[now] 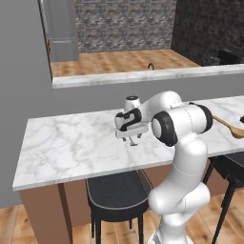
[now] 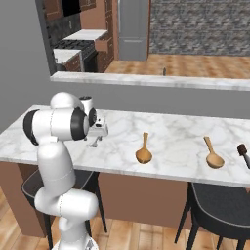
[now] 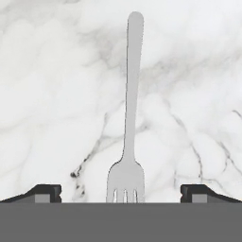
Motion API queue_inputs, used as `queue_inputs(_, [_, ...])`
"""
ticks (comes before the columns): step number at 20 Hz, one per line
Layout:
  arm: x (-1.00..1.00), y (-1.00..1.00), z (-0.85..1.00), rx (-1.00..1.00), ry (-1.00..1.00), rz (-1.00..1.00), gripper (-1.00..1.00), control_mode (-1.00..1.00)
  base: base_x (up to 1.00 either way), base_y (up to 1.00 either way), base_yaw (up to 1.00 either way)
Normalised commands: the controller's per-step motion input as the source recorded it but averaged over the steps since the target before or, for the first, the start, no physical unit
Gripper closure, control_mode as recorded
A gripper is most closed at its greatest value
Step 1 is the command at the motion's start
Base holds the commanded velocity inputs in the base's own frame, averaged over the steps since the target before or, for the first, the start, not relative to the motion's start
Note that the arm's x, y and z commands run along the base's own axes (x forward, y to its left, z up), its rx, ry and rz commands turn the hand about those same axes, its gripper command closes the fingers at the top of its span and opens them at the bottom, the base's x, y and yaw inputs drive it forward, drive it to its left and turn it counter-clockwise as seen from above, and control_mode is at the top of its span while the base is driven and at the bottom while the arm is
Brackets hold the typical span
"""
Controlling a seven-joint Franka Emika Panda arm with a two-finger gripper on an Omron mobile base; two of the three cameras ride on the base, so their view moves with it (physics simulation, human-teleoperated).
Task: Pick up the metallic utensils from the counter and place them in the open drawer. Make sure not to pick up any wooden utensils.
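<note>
Claw spread wide, pinching nothing, poised low over the counter. Fork lies flat on the marble between the fingertips, tines at 6 o'clock, handle running to 12.

Progress: judged early. Fork not yet gripped; nothing seen delivered.

Count, right base view: two wooden spoons well off toward 3 o'clock of the claw; one dark-handled utensil at the far edge. One fork. Drawer location: cannot tell.

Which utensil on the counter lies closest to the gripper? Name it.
The silver fork, flat on the white counter between the open gripper fingertips. The two wooden spoons and the dark-handled utensil lie farther right.
</note>
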Motion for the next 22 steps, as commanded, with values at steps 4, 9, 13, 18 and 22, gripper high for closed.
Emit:
queue_inputs(4, [0.06, -0.02, -0.02, 0.0, 0.0, 0.0, -1.0, -1.0, 0.0, 0.0, 0.0])
queue_inputs(9, [0.08, 0.0, -0.08, 0.0, 0.0, 0.0, -1.0, -1.0, 0.0, 0.0, 0.0])
queue_inputs(13, [0.11, -0.06, -0.27, 0.0, 0.0, 0.0, -1.0, -1.0, 0.0, 0.0, 0.0])
queue_inputs(18, [0.2, -0.01, -0.29, 0.0, 0.0, 0.0, -1.0, -1.0, 0.0, 0.0, 0.0])
queue_inputs(22, [0.19, 0.0, -0.24, 0.0, 0.0, 0.0, -1.0, -1.0, 0.0, 0.0, 0.0])
